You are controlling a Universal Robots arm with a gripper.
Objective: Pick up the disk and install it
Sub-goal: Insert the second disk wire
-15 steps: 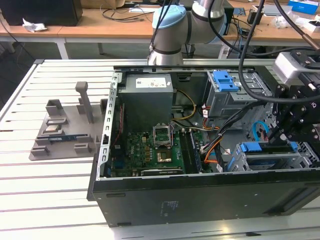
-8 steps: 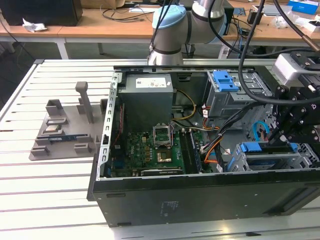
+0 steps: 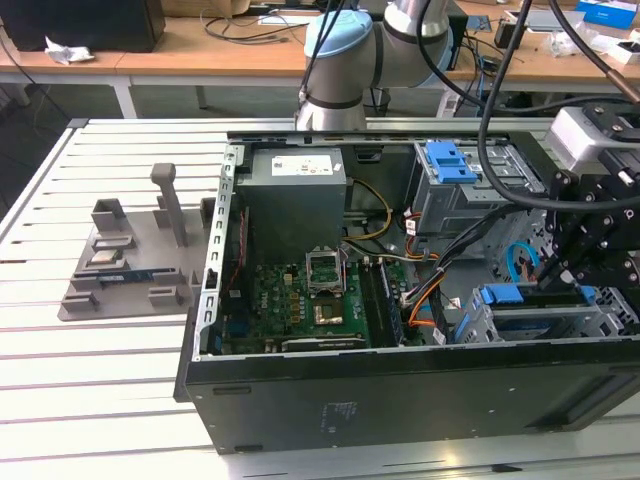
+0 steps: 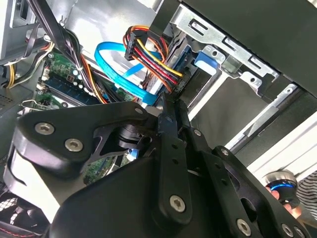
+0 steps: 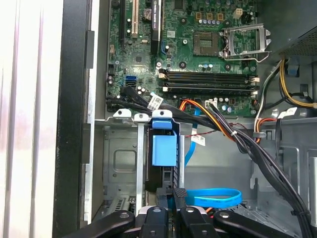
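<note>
Gripper (image 5: 174, 198) closed on disk (image 5: 163, 148) edge in cage; exterior view shows motherboard (image 3: 300, 300).

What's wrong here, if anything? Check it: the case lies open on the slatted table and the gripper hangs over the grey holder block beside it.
The gripper is not over the grey holder block. The exterior view shows it inside the case, at the disk in the drive cage on that view's right. The case does lie open on the slatted table.
</note>
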